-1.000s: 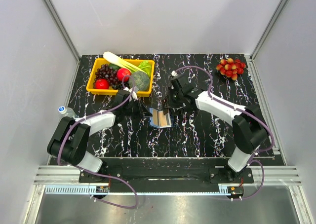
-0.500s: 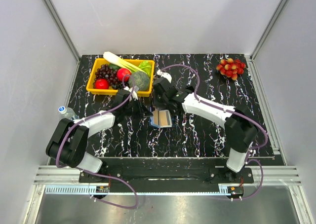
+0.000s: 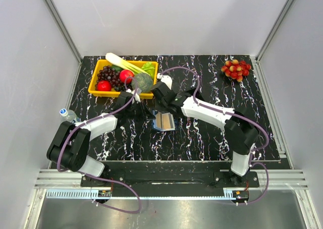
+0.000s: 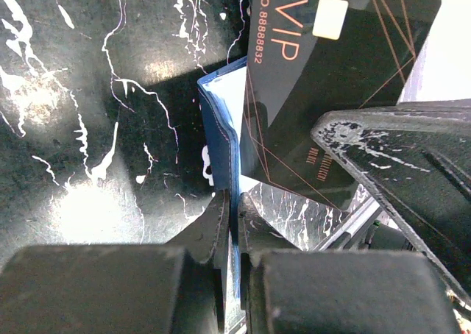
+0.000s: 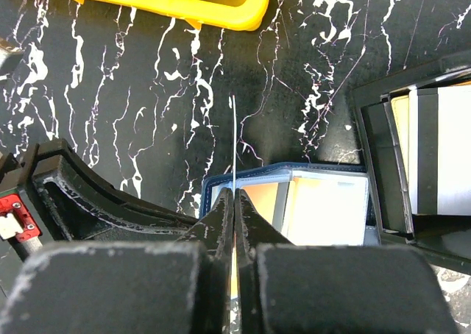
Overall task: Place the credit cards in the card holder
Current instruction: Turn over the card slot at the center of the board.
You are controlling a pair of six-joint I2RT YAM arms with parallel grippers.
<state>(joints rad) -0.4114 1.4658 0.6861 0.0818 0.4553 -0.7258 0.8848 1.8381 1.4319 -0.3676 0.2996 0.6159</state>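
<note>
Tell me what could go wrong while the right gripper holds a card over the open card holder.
1. The right gripper pinches the VIP card at one edge only, so it may twist or slip when it meets a slot.
2. The left gripper grips just the thin cover of the card holder; a push could pull it free.

card holder point(image 4: 219, 132) — dark blue | credit card point(image 4: 331, 91) — black, orange VIP lettering | table point(image 4: 88, 91) black with white veins

Both arms reach inward, wrists angled down; left gripper point(image 4: 232, 205) and right gripper point(image 5: 234, 198) each pinch tight, seemingly almost closed.
</note>
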